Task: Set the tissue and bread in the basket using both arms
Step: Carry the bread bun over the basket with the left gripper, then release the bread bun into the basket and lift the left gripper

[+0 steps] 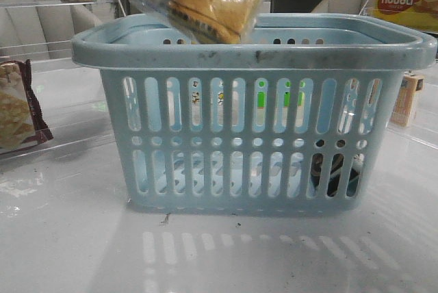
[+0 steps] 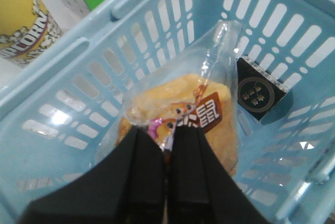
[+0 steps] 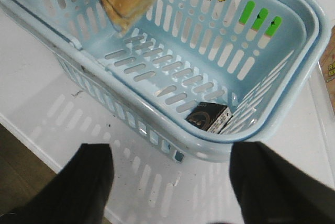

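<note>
One clear packet of golden-brown bread [image 1: 213, 2], crinkled, above basket [image 1: 253, 50].

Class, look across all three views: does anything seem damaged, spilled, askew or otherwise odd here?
Nothing is spilled or broken. The bread hangs tilted over the basket, pinched by the left gripper. The tissue lies in a corner inside. The basket rim is merely scuffed.

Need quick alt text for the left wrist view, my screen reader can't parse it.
The left gripper, jaws shut on the bread packet, holds it over the pale blue basket. The dark tissue pack already lies in a corner of the basket floor.
</note>
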Motion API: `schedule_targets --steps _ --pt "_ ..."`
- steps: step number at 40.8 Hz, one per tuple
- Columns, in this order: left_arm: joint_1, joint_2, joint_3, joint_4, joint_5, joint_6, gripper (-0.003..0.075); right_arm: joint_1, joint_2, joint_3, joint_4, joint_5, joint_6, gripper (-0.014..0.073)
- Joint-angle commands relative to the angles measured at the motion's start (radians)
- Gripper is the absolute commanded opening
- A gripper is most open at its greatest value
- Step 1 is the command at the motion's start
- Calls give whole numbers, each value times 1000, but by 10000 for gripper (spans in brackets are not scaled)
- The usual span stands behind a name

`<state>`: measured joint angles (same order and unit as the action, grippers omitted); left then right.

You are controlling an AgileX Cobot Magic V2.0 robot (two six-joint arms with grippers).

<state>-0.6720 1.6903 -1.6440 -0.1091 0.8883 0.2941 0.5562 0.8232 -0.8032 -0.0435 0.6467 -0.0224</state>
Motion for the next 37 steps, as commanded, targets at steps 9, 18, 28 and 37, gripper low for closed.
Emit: schedule_targets --steps 9,18,28,37 --pt "-6 56 -36 -18 -94 1 254 -1 -5 -27 -17 -69 -6 571" --pt "-3 18 -36 -18 -44 -5 464 -1 -5 -27 -17 -69 -6 571" --pt "-3 -140 -23 -31 78 -12 455 -1 -5 -27 -17 -69 -6 571" --pt "-5 -359 127 -74 83 -12 455 -1 -5 -27 -17 -69 -6 571"
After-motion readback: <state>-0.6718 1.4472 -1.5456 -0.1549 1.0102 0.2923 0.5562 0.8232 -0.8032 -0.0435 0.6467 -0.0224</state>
